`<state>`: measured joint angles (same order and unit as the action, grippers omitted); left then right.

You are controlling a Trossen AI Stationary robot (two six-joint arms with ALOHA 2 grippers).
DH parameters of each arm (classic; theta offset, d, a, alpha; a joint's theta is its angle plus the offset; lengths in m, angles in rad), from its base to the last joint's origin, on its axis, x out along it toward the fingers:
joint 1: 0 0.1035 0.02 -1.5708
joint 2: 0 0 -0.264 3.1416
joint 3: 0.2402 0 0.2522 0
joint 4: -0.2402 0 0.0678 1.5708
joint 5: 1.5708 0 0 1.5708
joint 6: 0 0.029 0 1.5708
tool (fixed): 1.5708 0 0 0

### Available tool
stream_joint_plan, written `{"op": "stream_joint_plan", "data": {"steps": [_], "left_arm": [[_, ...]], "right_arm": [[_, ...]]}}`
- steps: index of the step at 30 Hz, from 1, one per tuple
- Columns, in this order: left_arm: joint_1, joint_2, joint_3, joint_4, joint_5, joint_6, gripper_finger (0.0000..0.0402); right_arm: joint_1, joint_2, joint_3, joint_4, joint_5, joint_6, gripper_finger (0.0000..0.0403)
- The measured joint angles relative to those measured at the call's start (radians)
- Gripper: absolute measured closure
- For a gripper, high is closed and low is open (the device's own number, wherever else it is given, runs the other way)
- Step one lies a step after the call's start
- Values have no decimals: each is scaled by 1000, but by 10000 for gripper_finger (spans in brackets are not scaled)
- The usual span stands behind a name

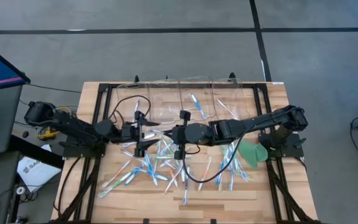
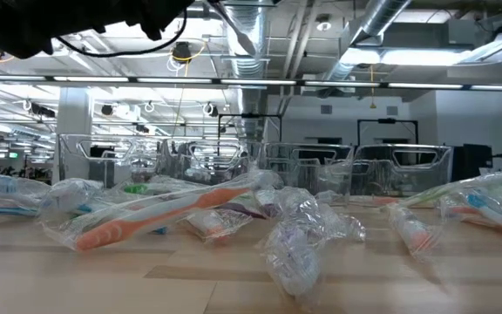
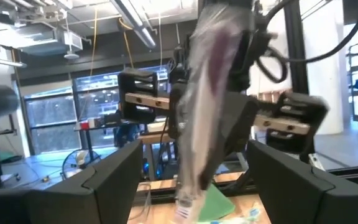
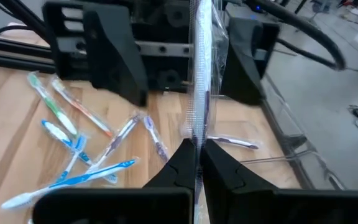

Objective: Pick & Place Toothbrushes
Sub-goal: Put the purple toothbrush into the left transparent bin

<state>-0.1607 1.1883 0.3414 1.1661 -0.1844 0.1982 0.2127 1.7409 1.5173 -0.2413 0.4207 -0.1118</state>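
Near the middle of the high view the two arms meet above the table [image 1: 272, 186]. The right gripper [image 4: 197, 163] has its fingers pressed together on a wrapped toothbrush [image 4: 199, 93], which stands upright between them. The left gripper [image 1: 143, 132] faces it from the left with its fingers [image 3: 98, 180] spread wide, the wrapped brush hanging between them, not touching. The other toothbrushes [image 1: 148, 167] lie scattered across the centre and lower part of the frame. Clear bins [image 1: 166, 93] line the table's upper edge.
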Motion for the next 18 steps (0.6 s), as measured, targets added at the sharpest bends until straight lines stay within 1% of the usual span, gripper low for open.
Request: {"op": "stream_joint_plan", "data": {"steps": [5,9,13,18], "left_arm": [[0,17,20,3,0,11,122],[0,3,21,4,0,12,137],[0,-4,21,8,0,12,170],[0,-4,21,2,0,15,237]], "right_arm": [[0,0,0,-7,-5,5,401],[0,0,0,-26,-5,8,401],[0,0,0,-27,-5,8,401],[0,0,0,-27,-5,8,401]]}}
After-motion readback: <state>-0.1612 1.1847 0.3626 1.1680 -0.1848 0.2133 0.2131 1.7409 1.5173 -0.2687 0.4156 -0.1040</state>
